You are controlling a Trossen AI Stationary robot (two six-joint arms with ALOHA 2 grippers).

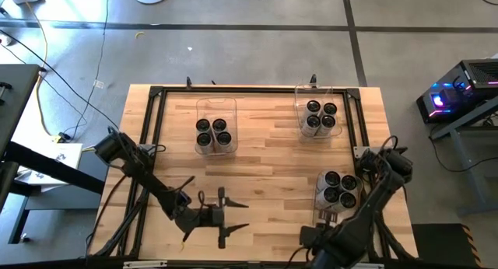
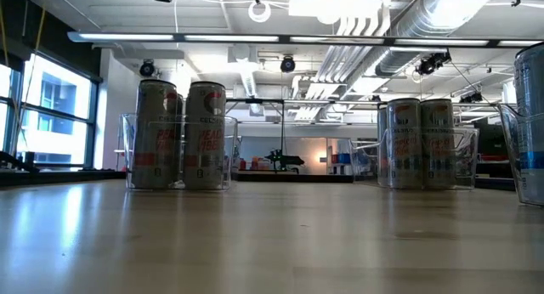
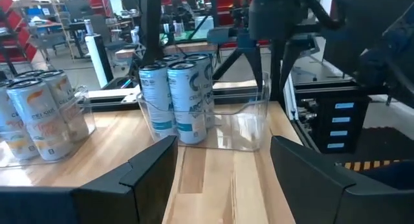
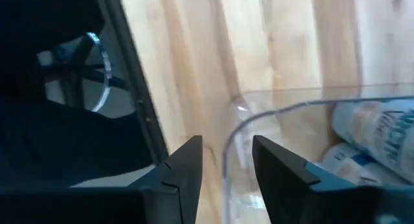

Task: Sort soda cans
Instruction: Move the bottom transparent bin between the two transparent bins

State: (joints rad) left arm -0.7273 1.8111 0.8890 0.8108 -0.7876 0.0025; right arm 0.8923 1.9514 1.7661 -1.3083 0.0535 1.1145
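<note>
On the wooden counter stand three clear plastic bins, each with soda cans upright inside. Far-left bin: four cans clustered toward its near end; the low view shows their labels in red and orange. Far-right bin: four cans, labels with red and orange. Third bin sits near the right edge toward the near right corner, holding four cans packed together.

Left hand: well up over the counter near the near edge, left of centre, well apart from every bin. Fingers spread wide, nothing between them. Its wrist camera looks across the counter toward the bin of blue-labelled cans, with the orange-labelled ones off to one side.

Right hand: at the near right corner, right at the near end of the third bin. The wrist view shows the clear bin wall passing between the two dark fingers, one finger outside the wall and one inside. Fingers stand close together around the wall; cannot tell whether they actually pinch it. Pale cans lie just beyond inside the bin, not touched by the fingers. From above, the hand itself is mostly hidden by its arm.
</note>
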